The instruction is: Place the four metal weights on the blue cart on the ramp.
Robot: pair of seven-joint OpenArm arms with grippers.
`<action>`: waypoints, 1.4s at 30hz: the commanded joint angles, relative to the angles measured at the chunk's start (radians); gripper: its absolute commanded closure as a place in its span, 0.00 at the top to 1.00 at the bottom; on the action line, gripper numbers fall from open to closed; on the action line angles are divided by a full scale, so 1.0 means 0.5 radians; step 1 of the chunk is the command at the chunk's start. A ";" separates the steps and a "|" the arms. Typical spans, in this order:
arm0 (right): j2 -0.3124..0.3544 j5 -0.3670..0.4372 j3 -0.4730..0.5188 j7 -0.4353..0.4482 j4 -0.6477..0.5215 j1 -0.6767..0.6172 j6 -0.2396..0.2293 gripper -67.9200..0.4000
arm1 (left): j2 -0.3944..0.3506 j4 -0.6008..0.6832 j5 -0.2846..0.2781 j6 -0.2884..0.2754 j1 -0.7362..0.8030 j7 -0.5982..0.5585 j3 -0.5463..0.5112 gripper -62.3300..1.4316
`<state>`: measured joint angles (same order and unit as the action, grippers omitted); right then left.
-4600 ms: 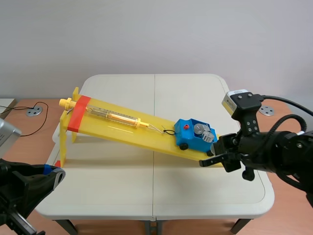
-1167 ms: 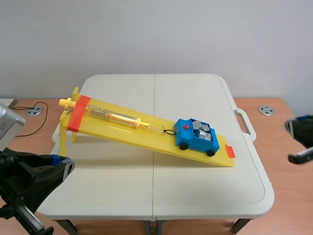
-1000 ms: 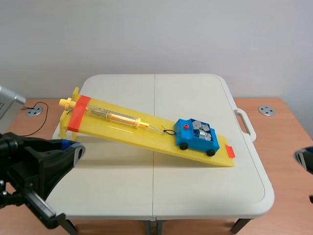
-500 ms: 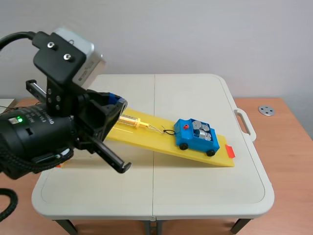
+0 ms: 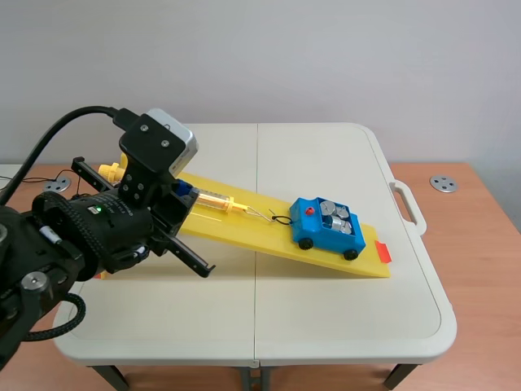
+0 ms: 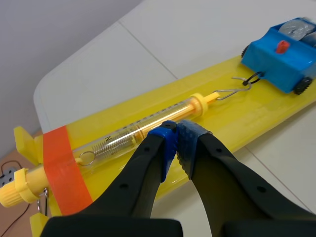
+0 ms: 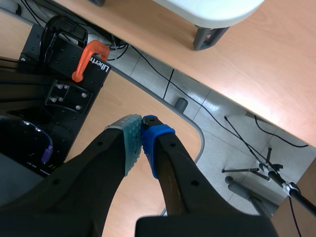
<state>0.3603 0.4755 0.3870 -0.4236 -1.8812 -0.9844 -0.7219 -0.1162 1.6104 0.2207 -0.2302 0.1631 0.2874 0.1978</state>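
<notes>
L gripper swung in over ramp, closed on nothing; R gripper likewise closed, but away from ramp; weights in cart.

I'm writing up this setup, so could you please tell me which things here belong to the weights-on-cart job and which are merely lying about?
Belongs to the job:
- blue cart
- metal weights, already in the cart
- yellow ramp
- spring scale, hooked to the cart

Just lying about:
- round metal disc
- orange clamp
</notes>
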 commanded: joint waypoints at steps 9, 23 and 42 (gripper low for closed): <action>0.088 0.050 0.062 0.193 -0.148 -0.026 -0.047 0.02 | 0.071 0.105 -0.035 0.128 -0.100 -0.208 -0.014 0.06; 0.088 0.050 0.062 0.194 -0.148 -0.026 -0.047 0.02 | 0.071 0.105 -0.035 0.128 -0.100 -0.208 -0.014 0.06; 0.088 0.054 0.062 0.309 -0.148 0.288 -0.047 0.02 | 0.018 0.460 -0.265 0.095 0.112 0.055 -0.014 0.07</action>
<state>0.3603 0.4717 0.3866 -0.3973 -1.8812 -0.8726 -0.7219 -0.1173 1.6539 0.1574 -0.2119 0.1936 0.3935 0.1978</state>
